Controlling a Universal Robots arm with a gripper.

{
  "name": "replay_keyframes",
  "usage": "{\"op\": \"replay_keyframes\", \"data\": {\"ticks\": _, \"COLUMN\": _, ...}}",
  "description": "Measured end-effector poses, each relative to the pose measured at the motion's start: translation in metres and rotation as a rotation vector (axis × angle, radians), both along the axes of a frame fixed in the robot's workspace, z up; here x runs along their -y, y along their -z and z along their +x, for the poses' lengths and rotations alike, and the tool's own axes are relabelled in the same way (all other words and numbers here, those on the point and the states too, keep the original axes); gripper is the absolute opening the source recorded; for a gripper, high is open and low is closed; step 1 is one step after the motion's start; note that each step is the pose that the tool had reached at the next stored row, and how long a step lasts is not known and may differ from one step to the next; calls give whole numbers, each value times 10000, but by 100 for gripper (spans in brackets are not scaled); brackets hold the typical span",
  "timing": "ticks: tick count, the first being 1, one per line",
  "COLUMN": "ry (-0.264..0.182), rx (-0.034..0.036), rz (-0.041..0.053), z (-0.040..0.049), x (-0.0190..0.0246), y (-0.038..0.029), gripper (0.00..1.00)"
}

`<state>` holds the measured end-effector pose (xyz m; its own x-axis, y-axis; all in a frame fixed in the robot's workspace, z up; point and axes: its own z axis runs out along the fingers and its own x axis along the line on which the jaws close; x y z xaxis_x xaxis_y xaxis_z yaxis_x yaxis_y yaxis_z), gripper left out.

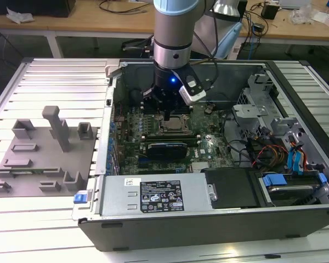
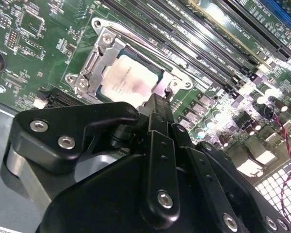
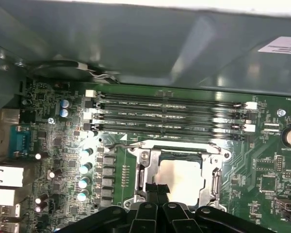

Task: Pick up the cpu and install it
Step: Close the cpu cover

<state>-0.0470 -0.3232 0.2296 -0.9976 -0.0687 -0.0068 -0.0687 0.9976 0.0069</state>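
The cpu (image 3: 183, 176) lies flat in the metal socket frame (image 3: 144, 171) on the green motherboard, its pale silver top showing in both wrist views (image 2: 129, 80). My gripper (image 1: 169, 113) hangs inside the open computer case just above the socket (image 1: 175, 125). Its black fingertips (image 3: 156, 189) are pressed together at the edge of the cpu with nothing between them. In the second wrist view the shut fingers (image 2: 158, 109) end right beside the socket's corner (image 2: 170, 85). I cannot tell whether the tips touch the chip.
Several long memory slots (image 3: 169, 116) run beside the socket. The case wall (image 3: 136, 48) rises close behind the board. Silver metal brackets and a drive cage with cables (image 1: 279, 153) fill the right part of the case. A grey fixture with blocks and posts (image 1: 44, 153) stands at the exterior view's left.
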Motion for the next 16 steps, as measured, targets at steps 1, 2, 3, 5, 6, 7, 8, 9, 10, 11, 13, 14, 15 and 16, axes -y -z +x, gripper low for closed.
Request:
{"op": "replay_keyframes", "data": {"ticks": 1, "ry": 0, "rx": 0, "rz": -1, "z": 11, "x": 0, "y": 0, "gripper": 11}}
{"op": "replay_keyframes", "data": {"ticks": 2, "ry": 0, "rx": 0, "rz": 0, "z": 21, "x": 0, "y": 0, "gripper": 11}}
{"op": "replay_keyframes", "data": {"ticks": 3, "ry": -1, "rx": 0, "rz": 0, "z": 34, "x": 0, "y": 0, "gripper": 11}}
{"op": "replay_keyframes", "data": {"ticks": 5, "ry": -1, "rx": 0, "rz": 0, "z": 60, "x": 0, "y": 0, "gripper": 11}}
{"op": "replay_keyframes", "data": {"ticks": 6, "ry": 0, "rx": -1, "rz": 0, "z": 69, "x": 0, "y": 0, "gripper": 11}}
{"op": "replay_keyframes", "data": {"ticks": 7, "ry": 0, "rx": 0, "rz": -1, "z": 90, "x": 0, "y": 0, "gripper": 11}}
{"op": "replay_keyframes", "data": {"ticks": 8, "ry": 1, "rx": 0, "rz": -1, "z": 125, "x": 0, "y": 0, "gripper": 11}}
{"op": "replay_keyframes", "data": {"ticks": 9, "ry": -1, "rx": 0, "rz": 0, "z": 155, "x": 0, "y": 0, "gripper": 11}}
{"op": "replay_keyframes", "data": {"ticks": 10, "ry": -1, "rx": 0, "rz": 0, "z": 172, "x": 0, "y": 0, "gripper": 11}}
{"op": "replay_keyframes", "data": {"ticks": 11, "ry": 0, "rx": 0, "rz": 0, "z": 189, "x": 0, "y": 0, "gripper": 11}}
{"op": "replay_keyframes", "data": {"ticks": 13, "ry": 1, "rx": -1, "rz": 0, "z": 233, "x": 0, "y": 0, "gripper": 11}}
{"op": "replay_keyframes", "data": {"ticks": 14, "ry": -1, "rx": 0, "rz": 0, "z": 250, "x": 0, "y": 0, "gripper": 11}}
{"op": "replay_keyframes", "data": {"ticks": 15, "ry": -2, "rx": 1, "rz": 0, "z": 264, "x": 0, "y": 0, "gripper": 11}}
{"op": "replay_keyframes", "data": {"ticks": 16, "ry": -1, "rx": 1, "rz": 0, "z": 267, "x": 0, "y": 0, "gripper": 11}}
